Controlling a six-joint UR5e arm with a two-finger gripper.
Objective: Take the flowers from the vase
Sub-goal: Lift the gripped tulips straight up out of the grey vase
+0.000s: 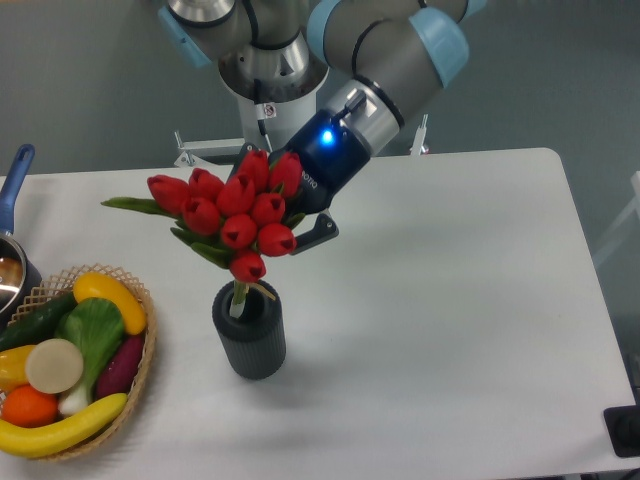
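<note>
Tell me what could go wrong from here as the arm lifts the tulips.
The stems are not yet out of the vase, so a sideways pull might tip it. The tool grips behind the flowers, its hold mostly hidden, so the bunch could slip.

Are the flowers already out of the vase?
Not fully: the flowers are lifted, but their stems still dip into the vase mouth.
</note>
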